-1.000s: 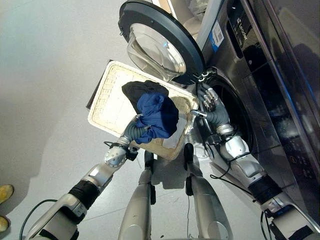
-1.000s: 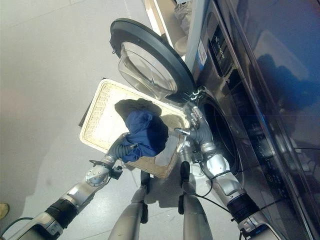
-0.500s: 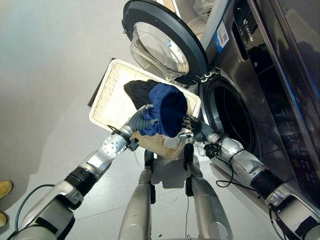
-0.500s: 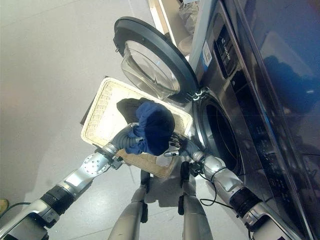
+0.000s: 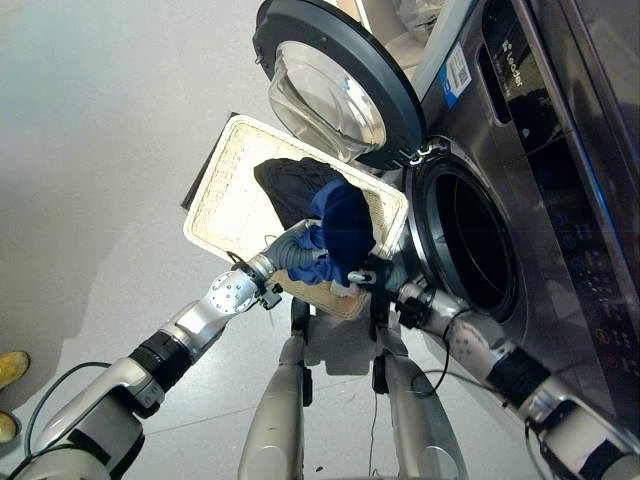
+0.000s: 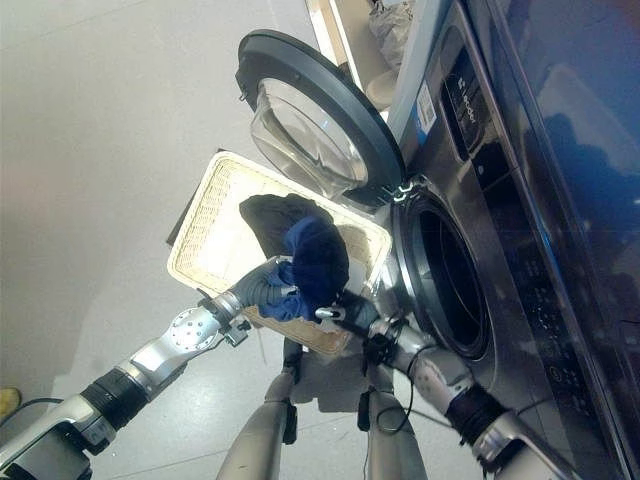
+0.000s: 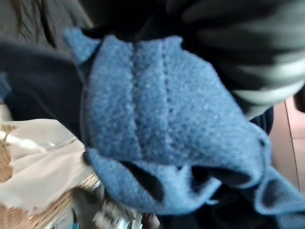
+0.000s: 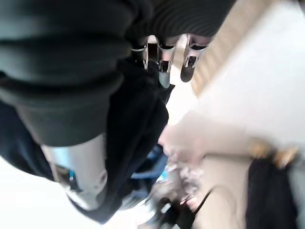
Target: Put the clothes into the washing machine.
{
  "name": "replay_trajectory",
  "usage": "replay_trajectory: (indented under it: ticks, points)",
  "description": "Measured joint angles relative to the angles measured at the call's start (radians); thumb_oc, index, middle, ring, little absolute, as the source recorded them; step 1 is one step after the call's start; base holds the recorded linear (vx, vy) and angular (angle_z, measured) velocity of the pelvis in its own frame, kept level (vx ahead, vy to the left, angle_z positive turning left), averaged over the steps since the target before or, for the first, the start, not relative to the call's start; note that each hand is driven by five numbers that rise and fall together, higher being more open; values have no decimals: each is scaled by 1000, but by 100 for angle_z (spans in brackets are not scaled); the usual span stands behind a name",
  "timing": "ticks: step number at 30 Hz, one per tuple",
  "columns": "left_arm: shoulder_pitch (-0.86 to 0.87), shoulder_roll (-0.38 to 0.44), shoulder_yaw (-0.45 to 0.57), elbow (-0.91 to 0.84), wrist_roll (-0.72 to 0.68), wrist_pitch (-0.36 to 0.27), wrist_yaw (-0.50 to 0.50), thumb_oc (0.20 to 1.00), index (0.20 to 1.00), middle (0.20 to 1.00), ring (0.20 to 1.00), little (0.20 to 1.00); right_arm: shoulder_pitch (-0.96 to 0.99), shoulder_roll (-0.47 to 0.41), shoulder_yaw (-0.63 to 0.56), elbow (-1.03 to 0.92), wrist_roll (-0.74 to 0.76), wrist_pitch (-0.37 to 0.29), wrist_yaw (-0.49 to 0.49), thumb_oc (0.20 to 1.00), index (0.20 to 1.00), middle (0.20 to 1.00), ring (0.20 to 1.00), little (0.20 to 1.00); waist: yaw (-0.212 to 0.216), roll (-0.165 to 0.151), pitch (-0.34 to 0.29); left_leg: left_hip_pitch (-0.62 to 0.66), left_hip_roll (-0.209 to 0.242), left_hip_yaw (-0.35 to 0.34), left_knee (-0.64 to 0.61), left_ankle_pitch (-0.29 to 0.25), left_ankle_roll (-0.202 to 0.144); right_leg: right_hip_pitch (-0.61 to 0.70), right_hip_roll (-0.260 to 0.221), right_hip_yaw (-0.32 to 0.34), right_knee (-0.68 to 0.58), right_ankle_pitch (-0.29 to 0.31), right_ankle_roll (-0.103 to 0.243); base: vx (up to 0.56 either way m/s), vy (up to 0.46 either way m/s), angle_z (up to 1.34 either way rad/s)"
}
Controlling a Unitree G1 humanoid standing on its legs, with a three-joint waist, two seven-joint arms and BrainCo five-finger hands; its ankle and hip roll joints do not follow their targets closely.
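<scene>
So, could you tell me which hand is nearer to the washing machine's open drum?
The right hand. It sits by the drum opening, at the basket edge, under the blue garment. The left hand is farther out over the basket, gripping that garment.

L arm reaches fwd from lower left, its dark-covered silver left hand (image 5: 292,252) curled round a bunched blue fabric garment (image 5: 340,228). R arm bends in from lower right, its dark-covered silver right hand (image 5: 378,272) low beside that bundle, dark-tipped fingers (image 8: 163,61) fairly straight.

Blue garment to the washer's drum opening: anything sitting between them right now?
In the left eye view, the right hand and the near corner of the wicker basket lie between the blue garment and the drum opening; nothing else blocks it.
</scene>
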Motion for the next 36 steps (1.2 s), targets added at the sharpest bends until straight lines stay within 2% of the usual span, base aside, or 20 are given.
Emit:
replay_trajectory:
  ticks: [2,3,7,11,15,16,17,18,20,21,26,28,35,36]
  points:
    - [-1,-1,0,0,1,0,1,200,200,200,200,200,2,2,2,0,29,1,1,1000,1000,1000,1000,1000,0,0,0,-1,0,1,0,0,0,-1,0,0,0,-2,3,0,0,0]
    - [-8,-2,0,-2,2,1,9,200,200,200,200,200,3,-2,0,0,111,0,8,1000,1000,1000,1000,1000,0,0,0,-5,1,1,0,0,0,-4,1,1,-3,-2,4,0,0,0]
    - [-18,-3,1,-6,23,1,33,200,200,200,200,200,2,4,-2,-1,228,-8,7,1000,1000,1000,1000,1000,-2,0,0,-9,2,8,-3,0,0,-6,3,7,-20,7,4,-13,27,-4]
    - [-25,5,-12,-14,122,6,39,200,200,200,200,200,19,3,4,-12,288,-39,-15,1000,1000,1000,1000,1000,-2,0,0,-9,1,25,-15,1,2,-9,4,21,-37,24,3,-7,36,-10]
    - [-46,9,-36,-14,150,20,37,200,200,200,200,200,17,2,12,-14,336,-67,-37,1000,1000,1000,1000,1000,-3,0,0,-9,1,29,-20,1,2,-8,6,25,-50,30,2,-4,36,-4]
    - [-54,9,-41,-15,179,23,34,200,200,200,200,200,17,2,20,-14,353,-79,-43,928,928,928,928,928,-4,0,0,-9,2,30,-21,1,2,-8,6,25,-51,32,2,0,0,0]
    - [-58,9,-45,-14,179,25,31,200,200,200,200,200,19,2,23,-14,361,-85,-45,771,771,771,771,771,-4,0,0,-9,2,30,-21,1,2,-8,7,25,-51,32,2,0,0,0]
    - [-59,9,-50,-14,179,27,30,200,200,200,200,200,20,2,25,-14,365,-88,-45,489,489,489,489,489,-4,0,0,-9,2,30,-21,1,2,-8,7,25,-51,32,2,0,0,0]
    - [-65,10,-72,-17,180,42,25,200,200,200,200,200,34,5,32,-14,369,-116,-66,294,294,294,294,294,-4,-1,0,-9,2,31,-21,1,2,-8,7,26,-52,32,2,0,0,0]
    - [-65,11,-76,-18,180,42,20,200,200,200,200,200,36,7,32,-14,370,-125,-75,256,256,256,256,256,-4,-1,0,-9,2,31,-21,1,2,-8,8,26,-52,32,2,0,0,0]
    - [-62,11,-83,-39,216,47,-21,200,200,200,200,200,66,13,33,-14,364,-184,-124,263,263,263,263,263,-5,-1,0,-9,2,31,-21,1,2,-8,8,27,-53,32,3,0,0,0]
    - [-65,11,-90,-58,216,64,-53,200,200,200,200,200,76,11,33,-12,346,-207,-131,200,200,200,200,200,-6,-1,0,-10,2,31,-21,1,2,-10,8,28,-53,31,4,0,0,0]
    - [-91,8,-117,-58,215,135,-119,200,200,200,200,200,79,2,41,9,290,-211,-146,200,200,200,200,200,-14,-4,1,-21,2,29,-21,1,2,-20,9,30,-53,30,5,4,-13,1]
    - [-96,8,-124,-58,215,149,-121,253,253,253,253,253,77,0,43,15,282,-211,-147,200,200,200,200,200,-21,-4,1,-24,2,28,-21,1,2,-21,9,29,-53,30,6,19,-83,5]
